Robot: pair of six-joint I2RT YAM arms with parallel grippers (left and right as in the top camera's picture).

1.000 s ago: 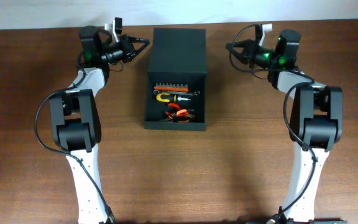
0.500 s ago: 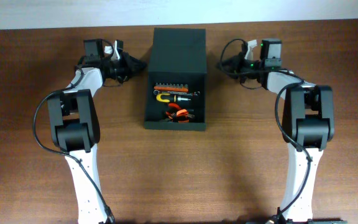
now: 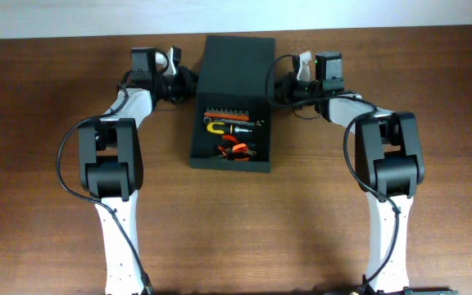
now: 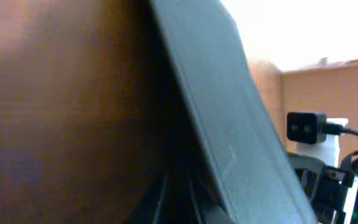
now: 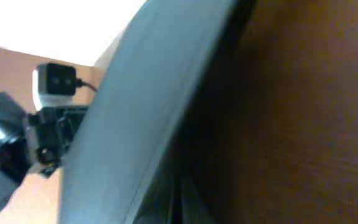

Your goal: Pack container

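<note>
Overhead, we see the open container (image 3: 236, 65) top centre; right hand (image 3: 275, 82) closed at its right edge, left hand (image 3: 191, 82) opposite, grip unclear.

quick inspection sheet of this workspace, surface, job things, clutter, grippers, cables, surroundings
surface: brown wooden table, no spills seen
job's things: container, lid flap open toward the back; inside, a bit set, yellow-handled tool, orange pliers
clutter: nothing seen
grippers: left gripper at the flap's left edge, jaws unclear; right gripper at its right edge, shut
cables: black cable looped beside each arm
surroundings: pale wall beyond the far edge
</note>
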